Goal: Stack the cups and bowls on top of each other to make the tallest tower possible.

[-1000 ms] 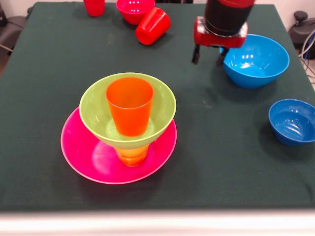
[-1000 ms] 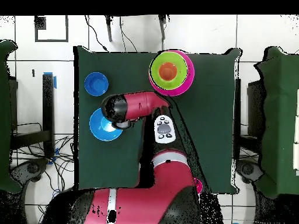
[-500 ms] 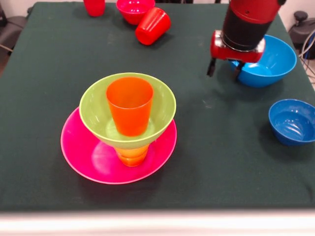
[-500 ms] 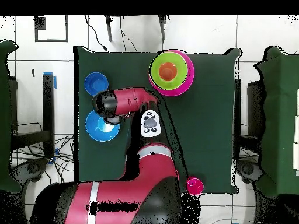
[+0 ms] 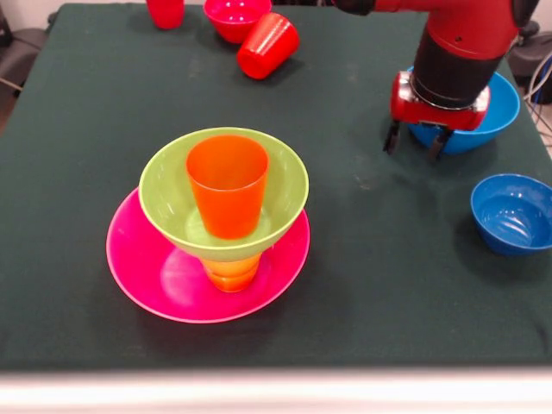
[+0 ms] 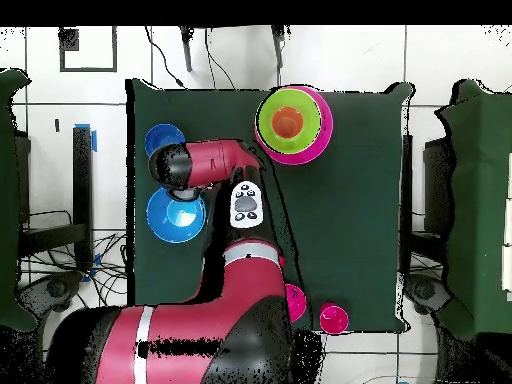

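Observation:
The tower stands front left: a wide pink bowl [image 5: 164,285], a yellow cup [image 5: 231,272], a lime green bowl [image 5: 172,194] and an orange cup [image 5: 227,185] upright inside it. From above the tower [image 6: 290,123] lies at the cloth's top. My gripper [image 5: 415,142] hangs open and empty, just in front of the light blue bowl [image 5: 496,108]. It is up and left of the small dark blue bowl [image 5: 513,213]. In the overhead view the arm [image 6: 205,163] covers the gripper, between the dark blue bowl [image 6: 155,138] and the light blue bowl [image 6: 176,215].
At the far edge a red cup [image 5: 268,45] lies on its side next to a red bowl [image 5: 236,15], with another red cup [image 5: 166,12] upright to the left. The dark green cloth [image 5: 362,285] ends at the table's pale front edge [image 5: 276,388].
In the front view my gripper has moved right and nearer, from left of the light blue bowl to its front, still open. That bowl sits slightly further right. The tower is unchanged.

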Motion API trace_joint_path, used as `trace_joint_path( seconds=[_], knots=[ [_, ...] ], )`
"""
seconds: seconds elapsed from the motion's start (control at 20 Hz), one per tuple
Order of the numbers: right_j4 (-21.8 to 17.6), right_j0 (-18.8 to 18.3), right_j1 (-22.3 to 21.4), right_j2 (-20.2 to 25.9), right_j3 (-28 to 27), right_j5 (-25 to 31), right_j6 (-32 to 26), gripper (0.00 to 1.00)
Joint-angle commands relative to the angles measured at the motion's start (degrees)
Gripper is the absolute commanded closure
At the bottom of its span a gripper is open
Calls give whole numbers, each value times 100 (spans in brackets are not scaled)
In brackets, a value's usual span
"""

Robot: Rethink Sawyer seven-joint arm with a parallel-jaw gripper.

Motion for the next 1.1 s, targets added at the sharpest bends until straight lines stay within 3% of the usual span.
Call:
trace_joint_path(
  seconds=[0.05,0.35,1.1],
  knots=[
    [303,104,184,72,-515,585,950,0],
    [478,123,317,-1,-953,284,1004,0],
    [1028,385,1503,-240,-3244,1333,1259,0]
  ],
)
